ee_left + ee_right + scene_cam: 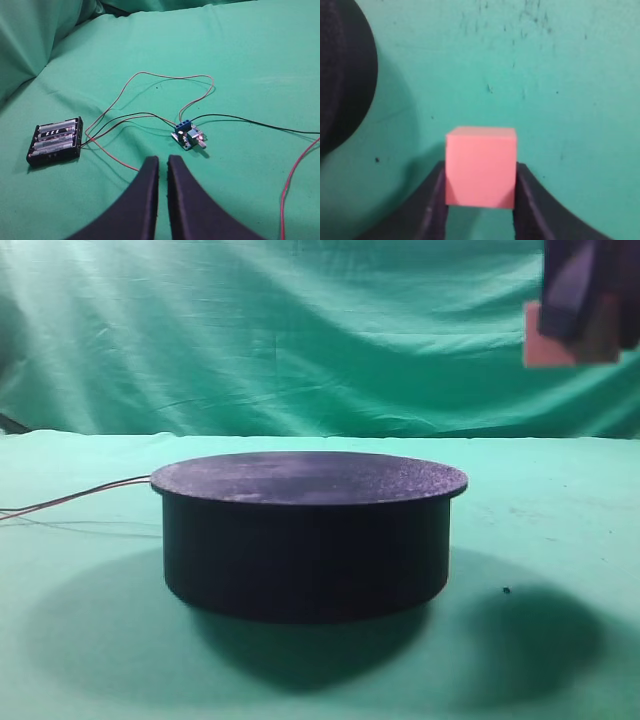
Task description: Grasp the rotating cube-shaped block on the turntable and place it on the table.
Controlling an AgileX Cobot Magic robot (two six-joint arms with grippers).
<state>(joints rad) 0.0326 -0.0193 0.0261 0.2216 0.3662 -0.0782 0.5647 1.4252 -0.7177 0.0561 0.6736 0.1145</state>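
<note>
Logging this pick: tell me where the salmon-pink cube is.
The small salmon-pink matte cube is clamped in the right gripper, high right of the black turntable over the green cloth table.

Open table (560,75) below cube-shaped block (480,167); turntable (342,75) left.

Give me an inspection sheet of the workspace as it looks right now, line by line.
Surface: table in wrinkled green cloth, small dark specks.
Job's things: cube-shaped block off the turntable, held in the air; disc top bare.
Clutter: battery holder and small circuit board on the cloth.
Grippers: right gripper shut on the block; left gripper nearly shut, holding nothing.
Cables: thin wires linking holder and board; wires leaving the turntable's left side.
Surroundings: green backdrop drape.
</note>
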